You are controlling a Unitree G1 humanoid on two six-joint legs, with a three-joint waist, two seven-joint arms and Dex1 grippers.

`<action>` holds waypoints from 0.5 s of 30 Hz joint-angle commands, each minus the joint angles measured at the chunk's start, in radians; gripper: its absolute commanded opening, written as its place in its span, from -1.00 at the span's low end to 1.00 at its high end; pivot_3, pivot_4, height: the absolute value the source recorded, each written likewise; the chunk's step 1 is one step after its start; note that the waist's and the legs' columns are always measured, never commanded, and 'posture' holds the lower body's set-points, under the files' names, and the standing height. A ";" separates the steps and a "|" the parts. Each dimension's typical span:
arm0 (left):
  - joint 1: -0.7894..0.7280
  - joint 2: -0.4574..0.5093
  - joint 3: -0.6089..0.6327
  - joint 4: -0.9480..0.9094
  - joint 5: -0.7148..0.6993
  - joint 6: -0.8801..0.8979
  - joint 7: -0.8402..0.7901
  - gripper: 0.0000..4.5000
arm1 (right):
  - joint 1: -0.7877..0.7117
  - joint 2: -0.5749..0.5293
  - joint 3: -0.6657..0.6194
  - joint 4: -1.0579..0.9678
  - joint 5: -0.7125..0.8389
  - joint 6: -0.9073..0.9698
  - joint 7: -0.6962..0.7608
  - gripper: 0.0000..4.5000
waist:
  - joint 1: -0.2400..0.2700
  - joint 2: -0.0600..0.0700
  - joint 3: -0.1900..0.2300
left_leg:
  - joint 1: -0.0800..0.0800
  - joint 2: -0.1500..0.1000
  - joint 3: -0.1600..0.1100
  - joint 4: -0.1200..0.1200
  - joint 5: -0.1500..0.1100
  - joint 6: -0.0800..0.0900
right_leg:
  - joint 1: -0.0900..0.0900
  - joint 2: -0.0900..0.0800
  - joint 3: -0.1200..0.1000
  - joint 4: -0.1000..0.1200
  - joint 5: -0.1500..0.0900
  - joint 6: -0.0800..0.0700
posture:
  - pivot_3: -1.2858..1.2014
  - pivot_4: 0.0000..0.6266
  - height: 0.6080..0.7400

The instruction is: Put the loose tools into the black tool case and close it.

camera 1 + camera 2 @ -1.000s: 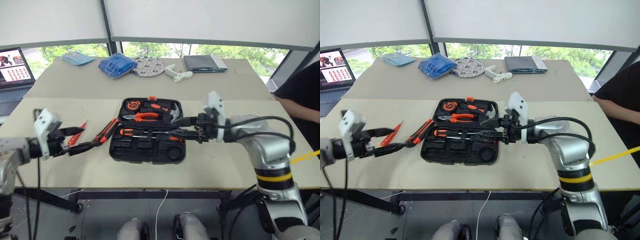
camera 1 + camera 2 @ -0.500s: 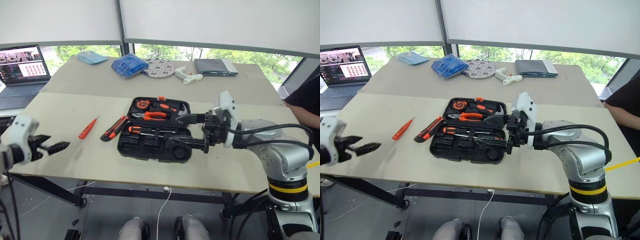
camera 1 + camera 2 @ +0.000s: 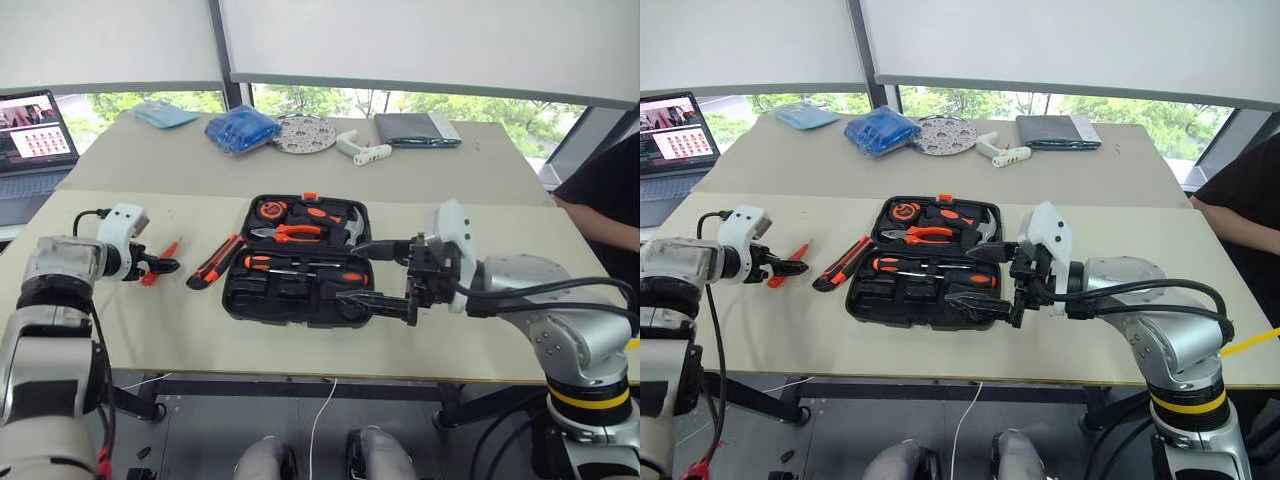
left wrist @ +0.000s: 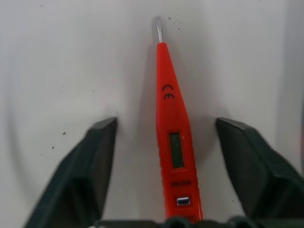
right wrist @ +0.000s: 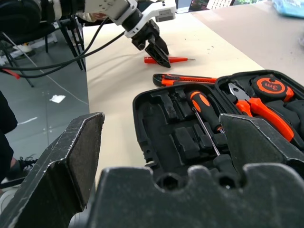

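Two open fingers of the left gripper are set astride the red screwdriver, untouched, for pickup. Beyond it, the case lies open; right gripper spread, empty, above it.

Red tester screwdriver (black claw, seemingly); black case.

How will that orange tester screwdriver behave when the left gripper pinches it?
The orange tester screwdriver looks like slim rigid plastic, so probably stiff and light. Its smooth, narrow body lies flat between the left gripper's open fingers; it may slip or pivot if pinched off-centre.
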 commanded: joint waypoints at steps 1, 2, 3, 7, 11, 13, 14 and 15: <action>-0.004 0.005 -0.010 0.068 0.045 -0.096 -0.003 -0.09 | 0.008 -0.029 -0.045 -0.046 0.030 -0.008 -0.024 1.00 | -0.001 0.000 0.000 | 0.000 0.000 0.000 0.000 0.000 0.000 | 0.000 0.000 0.000 0.000 0.000 0.000 | 0.03 -0.52 0.67; -0.013 0.008 -0.001 0.076 0.038 -0.075 -0.013 -0.21 | 0.015 -0.037 -0.054 -0.049 0.036 -0.004 -0.027 1.00 | -0.002 0.000 0.000 | 0.001 0.000 0.000 0.000 0.000 0.000 | 0.000 0.000 0.000 0.000 0.000 0.000 | 0.03 -0.52 0.67; -0.014 0.019 0.008 0.073 0.033 -0.098 -0.027 -0.38 | 0.026 -0.049 -0.064 -0.052 0.044 0.003 -0.029 1.00 | -0.002 0.000 0.000 | 0.001 0.000 0.000 0.000 0.000 0.000 | 0.000 -0.001 0.001 0.000 0.000 0.000 | 0.03 -0.52 0.67; -0.043 0.063 0.057 -0.017 -0.037 -0.219 -0.229 -0.81 | 0.091 -0.096 -0.116 -0.086 0.113 0.038 -0.028 1.00 | 0.000 -0.004 0.002 | -0.001 0.001 -0.001 0.001 0.000 0.000 | -0.001 0.000 0.000 0.001 0.000 -0.001 | 0.03 -0.52 0.67; -0.023 0.070 0.006 -0.282 -0.099 -0.311 -0.594 -0.81 | 0.163 -0.141 -0.136 -0.122 0.140 0.042 -0.036 1.00 | 0.014 -0.006 0.003 | -0.006 0.002 -0.003 0.005 0.000 0.000 | -0.002 -0.001 -0.003 0.001 0.003 -0.007 | 0.03 -0.52 0.67; -0.018 0.043 -0.043 -0.374 -0.095 -0.328 -0.693 -0.81 | 0.196 -0.156 -0.143 -0.142 0.155 0.040 -0.039 1.00 | 0.020 -0.006 0.003 | -0.007 0.001 -0.003 0.007 -0.001 0.002 | -0.002 -0.002 -0.003 0.000 0.003 -0.007 | 0.03 -0.52 0.67; -0.028 0.017 -0.069 -0.400 -0.088 -0.327 -0.716 -0.81 | 0.211 -0.160 -0.145 -0.154 0.158 0.038 -0.046 1.00 | 0.022 -0.005 0.002 | -0.006 0.001 -0.003 0.008 -0.002 0.003 | -0.001 -0.002 -0.003 0.000 0.003 -0.006 | 0.03 -0.52 0.67; -0.038 -0.009 -0.090 -0.413 -0.078 -0.326 -0.726 -0.81 | 0.221 -0.161 -0.146 -0.162 0.158 0.036 -0.055 1.00 | 0.025 -0.005 0.002 | -0.006 0.001 -0.002 0.009 -0.003 0.005 | -0.001 -0.002 -0.002 0.000 0.003 -0.006 | 0.03 -0.52 0.67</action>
